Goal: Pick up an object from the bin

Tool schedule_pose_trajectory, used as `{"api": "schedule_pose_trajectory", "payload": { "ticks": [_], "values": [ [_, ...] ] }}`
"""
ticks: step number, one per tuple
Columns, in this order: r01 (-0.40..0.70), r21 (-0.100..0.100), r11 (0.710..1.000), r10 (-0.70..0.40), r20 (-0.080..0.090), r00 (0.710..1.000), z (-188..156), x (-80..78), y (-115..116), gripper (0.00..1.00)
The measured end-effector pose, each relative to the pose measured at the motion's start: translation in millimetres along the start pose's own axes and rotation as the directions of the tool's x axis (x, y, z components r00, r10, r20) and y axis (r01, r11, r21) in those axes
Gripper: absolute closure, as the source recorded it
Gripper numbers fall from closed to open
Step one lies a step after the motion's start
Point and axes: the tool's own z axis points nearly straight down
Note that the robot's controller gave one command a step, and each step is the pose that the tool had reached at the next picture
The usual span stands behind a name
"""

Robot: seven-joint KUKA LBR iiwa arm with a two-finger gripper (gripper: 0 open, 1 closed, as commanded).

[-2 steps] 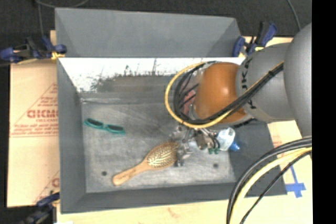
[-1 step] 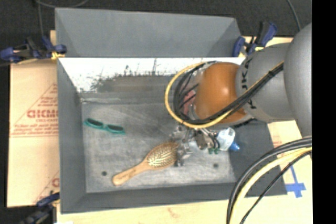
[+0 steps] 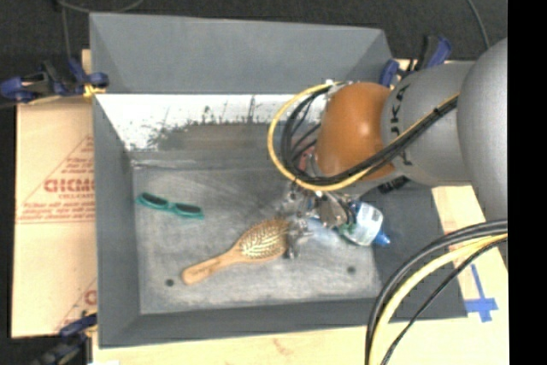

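Overhead, slightly oblique, bin (image 3: pixel 222 179) mid-frame

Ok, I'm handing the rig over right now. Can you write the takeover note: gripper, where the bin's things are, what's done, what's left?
The gripper is low in the right half of the bin, at the right edge of the wooden hairbrush head; no grasp is visible.
The hairbrush lies flat on the floor, handle towards the lower left.
A clear, blue-tinged plastic item lies just right of the gripper, partly under the arm.
A green clip-like item lies apart at the left.
Done: nothing lifted yet.
Left: grasp one thing and lift it out.
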Motion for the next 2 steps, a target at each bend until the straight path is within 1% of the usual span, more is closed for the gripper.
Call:
{"api": "schedule_pose_trajectory", "payload": {
  "ticks": [1,2],
  "values": [
    [0.06,0.004,0.998,-0.06,0.01,0.998,-142.8,9.2,7.5,1.0],
    [0.062,0.004,0.998,-0.062,0.008,0.998,-142.1,9.7,7.5,0.0]
  ]
}}
